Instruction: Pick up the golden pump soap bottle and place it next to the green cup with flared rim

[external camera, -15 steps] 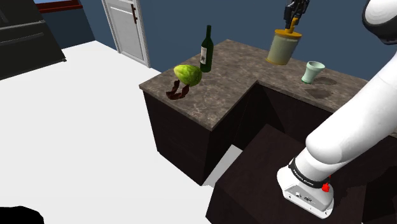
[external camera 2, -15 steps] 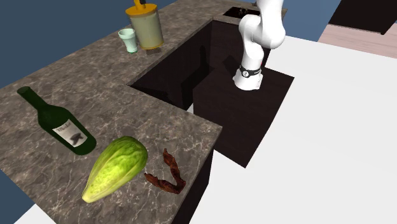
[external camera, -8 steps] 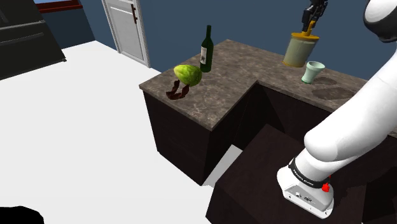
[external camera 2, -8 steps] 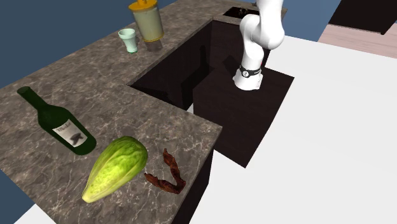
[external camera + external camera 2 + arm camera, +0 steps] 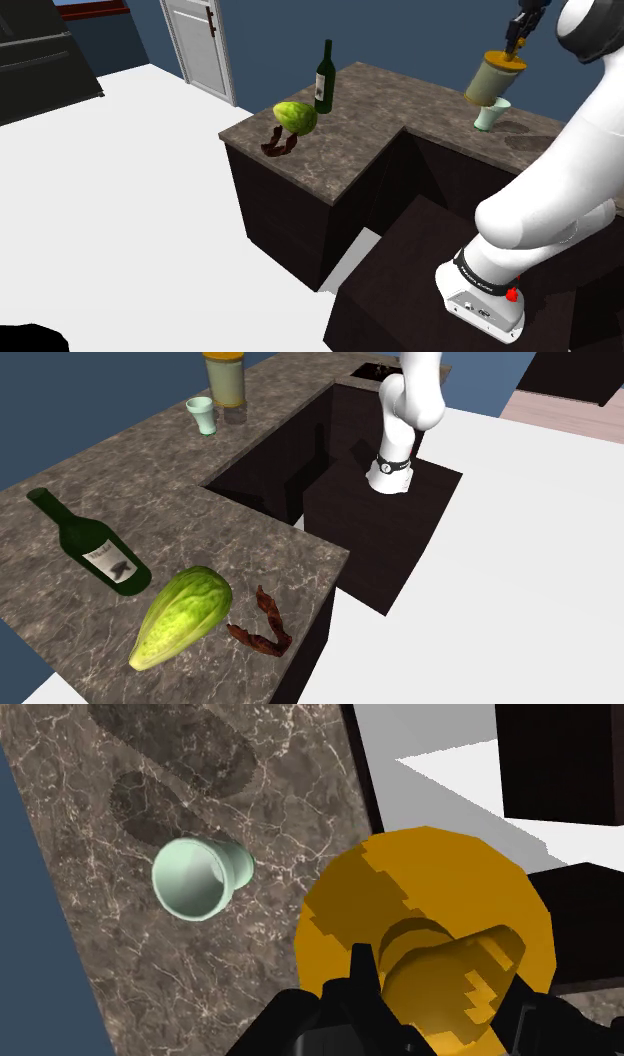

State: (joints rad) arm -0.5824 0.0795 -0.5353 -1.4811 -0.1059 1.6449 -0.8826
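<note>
The dark veined stone countertop (image 5: 370, 130) was the largest thing before us, an L-shaped run with the white Franka arm (image 5: 560, 190) reaching over its far stretch. From the arm's end the black gripper (image 5: 516, 42) was clamped on the golden pump head of the soap bottle (image 5: 492, 80), its fingers closed around the spout in the wrist view (image 5: 440, 989). The bottle, with a pale body under a golden cap (image 5: 420, 904), hung tilted and clear of the stone. In the second exterior view it floated (image 5: 224, 380) over its own shadow, just beside the pale green flared cup (image 5: 203, 416). We judged the pick-up done and the carry close to finished. What remained was to lower the bottle onto bare counter beside the cup (image 5: 490, 113) and let go; the cup (image 5: 195, 879) stood upright with open stone around it, near the bottle but not touching it. As for writing, the arm's base collar bore a dark band with lettering that we could not read. The green wine bottle (image 5: 95, 552) carried a pale label with a dark figure, but we could make out no words. We saw no label on the soap bottle or the cup.
</note>
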